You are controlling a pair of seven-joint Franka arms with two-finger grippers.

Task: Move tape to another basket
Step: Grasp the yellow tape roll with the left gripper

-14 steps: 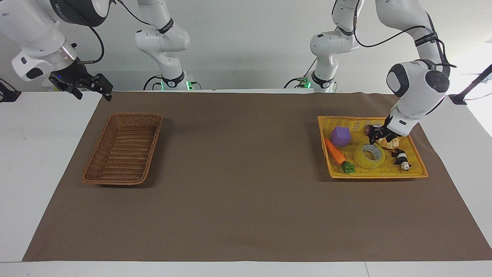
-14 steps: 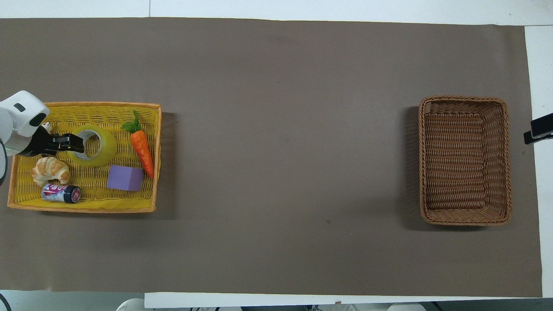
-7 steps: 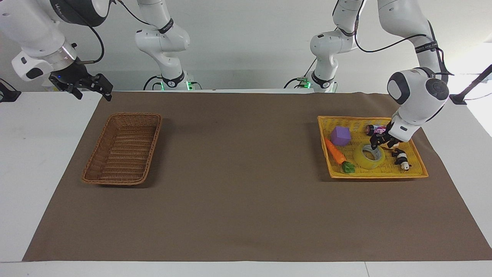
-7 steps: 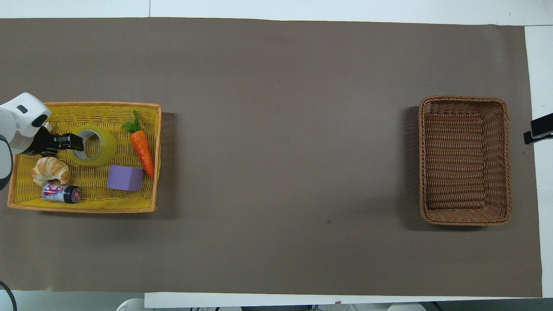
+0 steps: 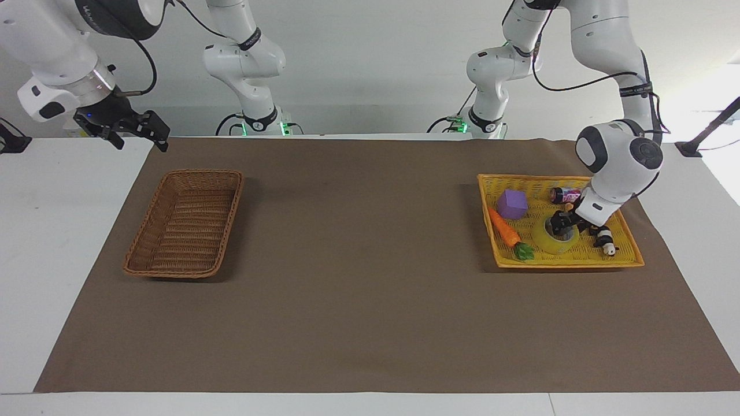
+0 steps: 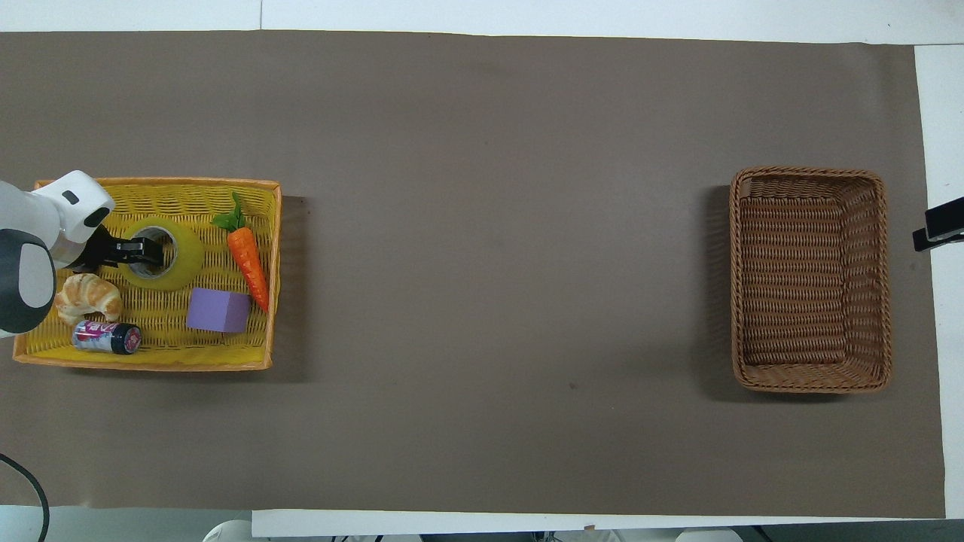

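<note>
1. The left gripper (image 5: pixel 562 222) covers part of the tape (image 5: pixel 554 238); whether its fingers touch the roll cannot be told.
2. The right gripper (image 6: pixel 936 229) is cut off by the overhead view's edge at the right arm's end.
3. The can's (image 6: pixel 107 336) label is too small to read.

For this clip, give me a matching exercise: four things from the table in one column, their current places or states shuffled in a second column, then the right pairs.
Things:
1. tape
2. wicker basket
3. carrot
4. right end effector

States:
A. holds nothing, at the right arm's end of the table
B. waits raised, by the mat's short edge
C. lies in the yellow basket beside the purple block
D. left end effector is at its core

Pairs: 1-D, 2-A, 3-C, 4-B
</note>
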